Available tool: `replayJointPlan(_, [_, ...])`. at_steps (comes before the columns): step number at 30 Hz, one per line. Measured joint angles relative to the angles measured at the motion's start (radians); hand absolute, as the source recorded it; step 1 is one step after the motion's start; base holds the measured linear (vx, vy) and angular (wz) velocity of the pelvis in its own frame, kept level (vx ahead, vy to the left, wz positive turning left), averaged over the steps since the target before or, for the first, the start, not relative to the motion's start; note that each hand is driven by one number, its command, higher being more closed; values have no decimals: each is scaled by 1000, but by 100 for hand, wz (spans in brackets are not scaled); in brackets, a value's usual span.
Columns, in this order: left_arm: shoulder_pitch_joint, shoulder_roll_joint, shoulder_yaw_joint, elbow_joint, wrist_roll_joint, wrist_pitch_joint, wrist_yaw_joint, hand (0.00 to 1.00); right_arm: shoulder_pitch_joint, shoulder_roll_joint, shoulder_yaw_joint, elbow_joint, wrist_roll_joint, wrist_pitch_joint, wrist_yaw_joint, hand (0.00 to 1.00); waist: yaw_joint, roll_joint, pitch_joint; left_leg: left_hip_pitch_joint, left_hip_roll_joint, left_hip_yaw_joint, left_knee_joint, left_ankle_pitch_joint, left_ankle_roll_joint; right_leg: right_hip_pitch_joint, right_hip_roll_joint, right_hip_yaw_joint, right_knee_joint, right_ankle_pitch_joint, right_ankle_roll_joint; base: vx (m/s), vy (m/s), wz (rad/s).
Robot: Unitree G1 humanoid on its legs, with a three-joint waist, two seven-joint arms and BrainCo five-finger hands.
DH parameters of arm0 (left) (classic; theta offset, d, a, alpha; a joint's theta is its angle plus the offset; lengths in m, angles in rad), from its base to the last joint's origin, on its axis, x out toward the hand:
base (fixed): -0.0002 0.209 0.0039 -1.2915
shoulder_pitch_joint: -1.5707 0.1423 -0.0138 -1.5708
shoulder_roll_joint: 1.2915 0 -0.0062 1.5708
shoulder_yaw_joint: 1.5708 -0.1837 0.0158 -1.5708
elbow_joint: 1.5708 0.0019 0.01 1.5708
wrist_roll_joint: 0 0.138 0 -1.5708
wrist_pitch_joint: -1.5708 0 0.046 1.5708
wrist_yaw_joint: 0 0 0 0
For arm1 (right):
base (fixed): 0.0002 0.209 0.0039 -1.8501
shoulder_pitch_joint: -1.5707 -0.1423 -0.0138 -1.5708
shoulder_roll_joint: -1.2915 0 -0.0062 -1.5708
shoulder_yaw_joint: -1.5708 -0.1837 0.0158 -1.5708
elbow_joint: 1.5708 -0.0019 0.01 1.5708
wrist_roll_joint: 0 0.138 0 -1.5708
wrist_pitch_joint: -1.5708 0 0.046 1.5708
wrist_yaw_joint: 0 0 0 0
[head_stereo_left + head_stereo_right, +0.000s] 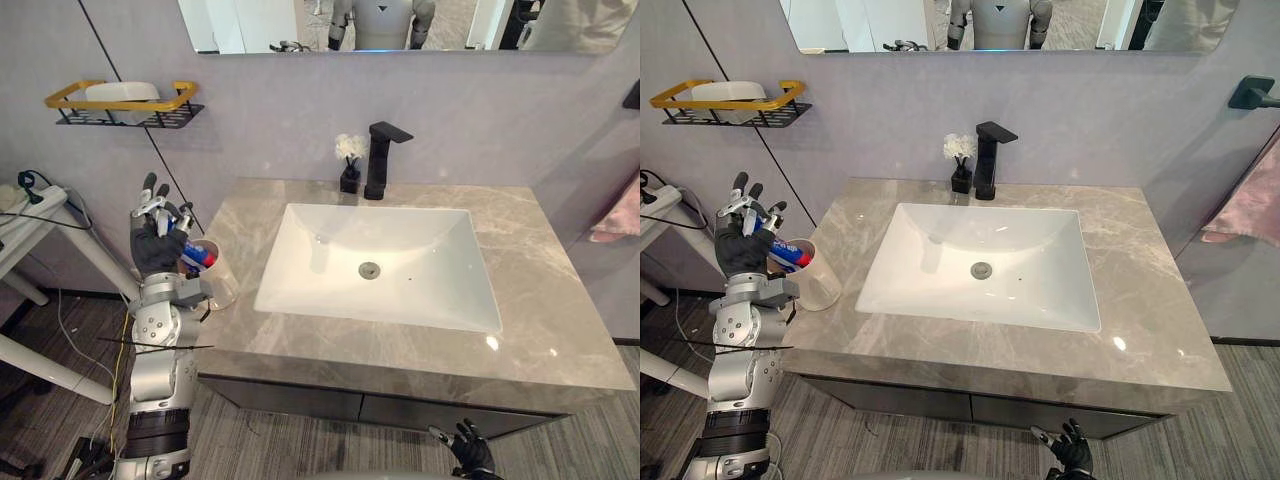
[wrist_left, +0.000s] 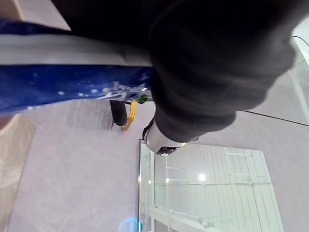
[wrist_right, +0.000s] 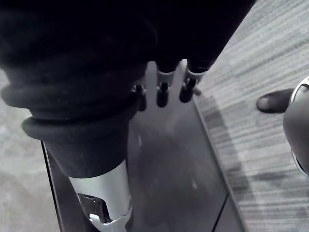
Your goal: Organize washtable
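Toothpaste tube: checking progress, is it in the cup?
Partly in: toothpaste tube's end sits inside the cup's mouth, left hand holding it.

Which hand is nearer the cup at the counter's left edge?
Left. The left hand holds a tube just above the cup; the right hand hangs low before the cabinet front, well away.

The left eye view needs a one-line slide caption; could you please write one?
Left hand holds a blue-and-red tube at the cream cup on the counter, left of the sink.
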Motion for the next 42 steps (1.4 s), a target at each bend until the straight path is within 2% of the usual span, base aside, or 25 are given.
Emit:
replayJointPlan(7, [0,-2,10,-9,2,0,0,0,1,1,9,-2,0,0,18,0,-1,0,0,2,0,7,2,0,0,-2,0,0,0,1,1,0,0,0])
replayJointPlan(11, [1,-2,42,-101,19,-1,2,0,2,2,9,-3,0,0,18,0,-1,1,1,2,0,3,1,0,0,1,-1,-5,0,1,1,0,0,0])
replayJointPlan(17, [1,0,90,-242,35,-32,23,0,7,1,8,-40,0,-1,19,0,0,14,7,1,0,-2,-1,-1,1,7,-1,-11,0,0,1,0,0,1])
replayJointPlan(29, [57,-6,131,-390,32,-81,38,0,-2,3,9,-40,0,-1,18,0,0,15,8,0,-2,-14,-2,0,2,9,-1,-14,-1,0,0,-2,-1,1])
replayJointPlan(31, [99,-36,149,-410,31,-90,46,0,-2,5,9,-40,0,-1,18,0,1,15,8,1,-3,-14,-3,0,2,10,-2,-14,-1,0,0,-20,-11,0])
replayJointPlan(37, [304,-225,144,-461,-15,-96,44,0,-3,22,8,-27,1,-1,16,0,5,6,14,0,-3,-16,-4,0,2,10,-2,-14,-1,0,0,-21,-14,0])
replayJointPlan(38, [326,-243,133,-462,-18,-95,44,100,-3,23,9,-23,1,-1,16,0,8,4,15,0,-3,-16,-4,0,2,10,-2,-14,-1,0,0,-38,-25,1])
replayJointPlan(42, [407,-292,67,-462,-18,-90,38,100,-6,24,10,13,1,-1,15,0,29,-3,19,1,-4,-21,-6,1,3,12,-2,-19,-1,0,0,-14,-8,3])
